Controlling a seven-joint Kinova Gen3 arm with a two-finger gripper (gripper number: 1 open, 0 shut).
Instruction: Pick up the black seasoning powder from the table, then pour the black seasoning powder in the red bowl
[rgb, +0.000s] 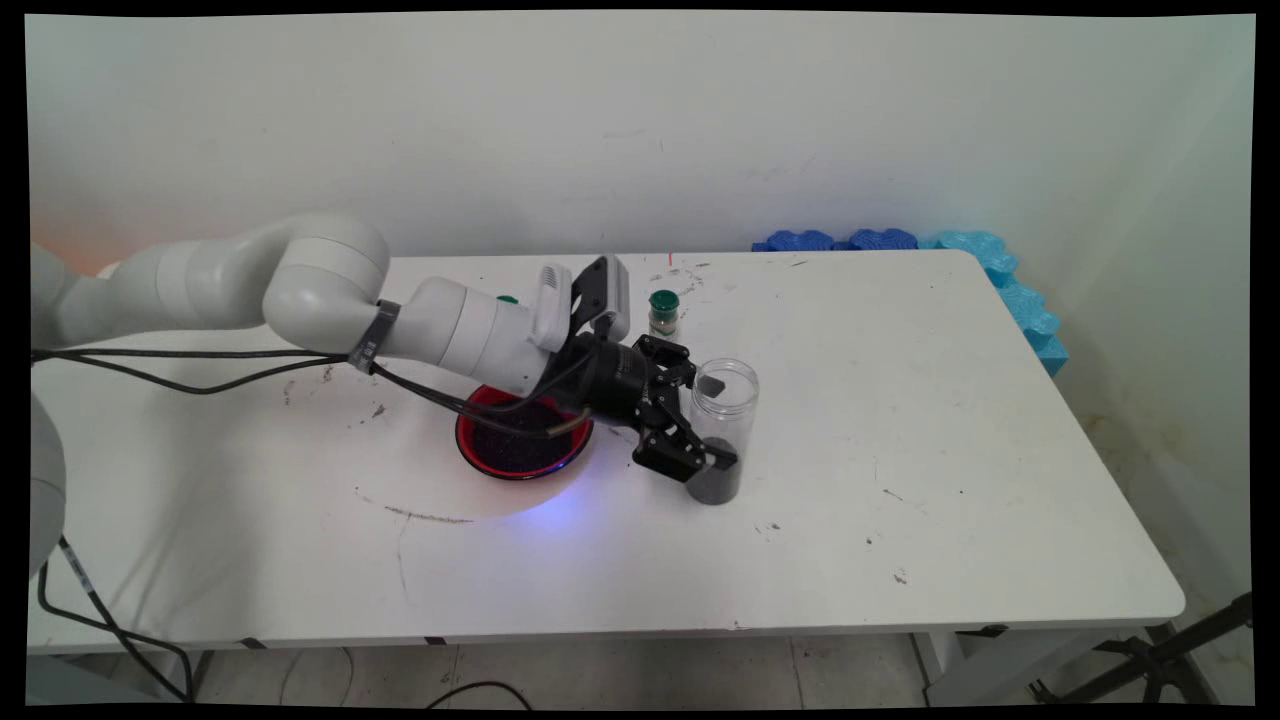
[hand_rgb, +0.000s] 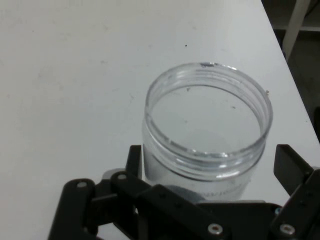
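- Your black two-finger gripper (rgb: 712, 420) reaches in from the left, low over the white worktop (rgb: 900, 420), with its fingers (hand_rgb: 290, 170) spread to either side of a clear plastic jar with an open threaded mouth (rgb: 722, 430).
- In the hand view you see that jar (hand_rgb: 207, 125) standing upright between the two fingers: one finger (hand_rgb: 134, 161) lies just beside its left wall, the other stands a little apart on the right. Whether either finger touches the jar's wall you cannot tell.
- In the main view, one finger shows dark behind the jar's upper wall and the other crosses in front of its lower part; the bottom of the jar looks dark, with some dark fill in it.
- The jar stands right of the worktop's middle, with bare white surface to its right and in front of it.
- Just left of the gripper, under the wrist, you have a round red bowl holding dark granular stuff (rgb: 522, 445); black cables hang across it.
- Behind the gripper, toward the wall, stands a small bottle with a green cap (rgb: 664, 312), apart from the jar.
- Blue wavy-edged foam pieces (rgb: 985, 262) lie along the worktop's far right corner, against the wall.
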